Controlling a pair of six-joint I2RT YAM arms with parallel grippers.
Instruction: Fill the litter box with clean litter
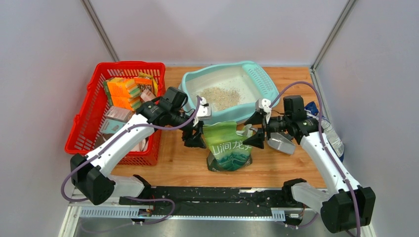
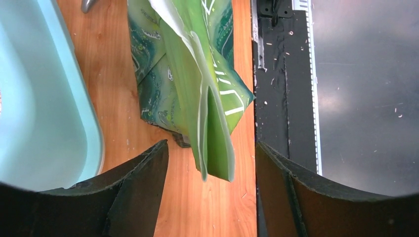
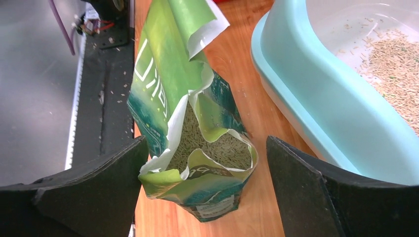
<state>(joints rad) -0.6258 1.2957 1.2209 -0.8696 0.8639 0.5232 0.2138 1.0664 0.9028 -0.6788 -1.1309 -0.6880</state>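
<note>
The right arm is covering most of a blue-and-clear object (image 1: 332,133) at the table's (image 1: 178,163) right edge, leaving it hard to identify. A grey metal scoop (image 1: 281,144) is peeking out beside the right gripper (image 3: 206,139). That gripper and the left gripper (image 2: 211,144) are both hanging with jaws spread either side of an open green litter bag (image 1: 228,148), gripping nothing. The bag is masking part of the litter box's (image 1: 222,116) near wall. Clean litter (image 1: 221,97) is lying piled inside. A red basket (image 1: 84,123) of packets is standing at left.
</note>
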